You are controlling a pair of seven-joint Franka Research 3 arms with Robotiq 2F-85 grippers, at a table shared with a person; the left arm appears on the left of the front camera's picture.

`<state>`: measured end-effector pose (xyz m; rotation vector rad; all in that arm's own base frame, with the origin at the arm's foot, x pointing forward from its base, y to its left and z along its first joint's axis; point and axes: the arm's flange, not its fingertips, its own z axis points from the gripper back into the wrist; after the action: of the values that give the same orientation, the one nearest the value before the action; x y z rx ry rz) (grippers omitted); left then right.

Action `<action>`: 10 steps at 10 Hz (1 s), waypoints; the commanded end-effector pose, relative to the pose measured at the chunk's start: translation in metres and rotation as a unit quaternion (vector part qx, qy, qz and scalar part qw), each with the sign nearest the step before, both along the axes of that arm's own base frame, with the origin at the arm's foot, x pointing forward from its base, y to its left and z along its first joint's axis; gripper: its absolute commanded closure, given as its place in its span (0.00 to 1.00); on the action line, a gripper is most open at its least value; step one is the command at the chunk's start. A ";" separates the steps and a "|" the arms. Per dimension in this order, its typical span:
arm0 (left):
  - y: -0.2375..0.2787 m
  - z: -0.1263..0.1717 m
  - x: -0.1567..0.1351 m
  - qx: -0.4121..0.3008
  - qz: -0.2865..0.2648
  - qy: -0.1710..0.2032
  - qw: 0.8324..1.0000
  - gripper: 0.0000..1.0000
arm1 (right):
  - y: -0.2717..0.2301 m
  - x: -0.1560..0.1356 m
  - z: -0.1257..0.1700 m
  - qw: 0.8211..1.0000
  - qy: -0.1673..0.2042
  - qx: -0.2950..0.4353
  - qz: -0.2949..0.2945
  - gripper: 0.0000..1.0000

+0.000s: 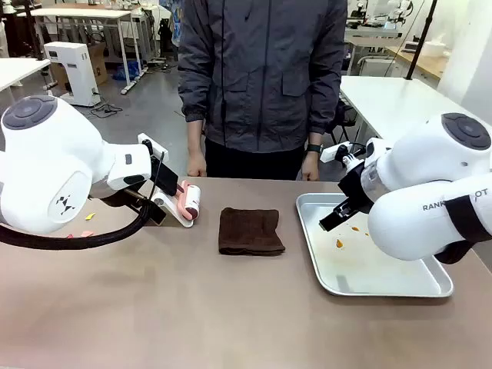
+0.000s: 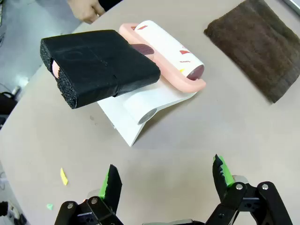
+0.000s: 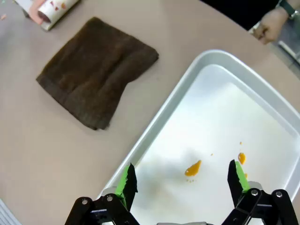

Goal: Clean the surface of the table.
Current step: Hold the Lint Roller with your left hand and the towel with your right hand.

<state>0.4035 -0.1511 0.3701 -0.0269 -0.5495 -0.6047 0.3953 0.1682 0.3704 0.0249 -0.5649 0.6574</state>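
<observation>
- The desk (image 1: 192,307) is the wide tan surface running across the front view. Its top is matte and mostly bare in the near half.
- A folded brown cloth (image 1: 250,231) lies flat near the middle of the desk, between the lint roller and the tray and apart from both.
- A lint roller (image 2: 164,51) sits left of the cloth, propped on a white stand (image 2: 140,110). Its frame is pink and its white sheet carries red and yellow flecks. Its handle is wrapped in black foam (image 2: 98,63).
- A silver tray (image 1: 384,290) lies on the right side of the desk, with several orange spots (image 3: 192,168) on its floor (one larger, the others small).
- A few paper scraps (image 2: 63,176) lie on the desk at the left, near the left arm.
- The left pincer (image 2: 166,176) hangs above bare desk just short of the stand. Its jaws are spread wide and there is nothing between them.
- The right pincer (image 3: 182,178) hangs over the near part of the tray, also spread wide and holding nothing. The larger orange spot lies just ahead of its gap.
- A person (image 1: 261,69) stands at the far side of the desk, hands (image 1: 197,164) down by its far edge.
</observation>
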 end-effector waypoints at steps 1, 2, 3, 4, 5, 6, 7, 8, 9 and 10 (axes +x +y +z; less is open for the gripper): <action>0.000 0.000 0.000 0.000 0.000 0.000 1.000 0.00 | 0.000 0.000 0.000 1.000 0.000 0.000 0.000 0.00; 0.000 0.000 0.000 0.000 0.000 0.000 1.000 0.00 | 0.000 0.000 0.000 1.000 0.000 0.000 0.000 0.00; 0.000 0.000 0.000 0.000 0.000 0.000 1.000 0.00 | 0.000 0.000 0.000 1.000 0.000 0.000 0.000 0.00; 0.000 0.000 0.000 0.000 0.000 0.000 1.000 0.00 | 0.000 0.000 0.000 1.000 0.000 0.000 0.000 0.00; 0.000 0.000 0.000 0.000 0.000 0.000 1.000 0.00 | 0.000 0.000 0.000 1.000 0.000 0.000 0.000 0.00; 0.000 0.000 0.000 0.000 0.000 0.000 1.000 0.00 | 0.000 0.000 0.000 1.000 0.000 0.000 0.000 0.00; 0.000 0.000 0.000 0.000 0.000 0.000 1.000 0.00 | 0.000 0.000 0.000 1.000 0.000 0.000 0.000 0.00; 0.000 0.000 0.000 0.000 0.000 0.000 1.000 0.00 | 0.000 0.000 0.000 1.000 0.000 0.000 0.000 0.00; 0.000 0.000 0.000 0.000 0.000 0.000 1.000 0.00 | 0.000 0.000 0.000 1.000 0.000 0.000 0.000 0.00; 0.000 0.000 0.000 0.000 0.000 0.000 1.000 0.00 | 0.000 0.000 0.000 1.000 0.000 0.000 0.000 0.00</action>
<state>0.4035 -0.1511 0.3701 -0.0269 -0.5495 -0.6047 0.3952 0.1683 0.3703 0.0244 -0.5649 0.6579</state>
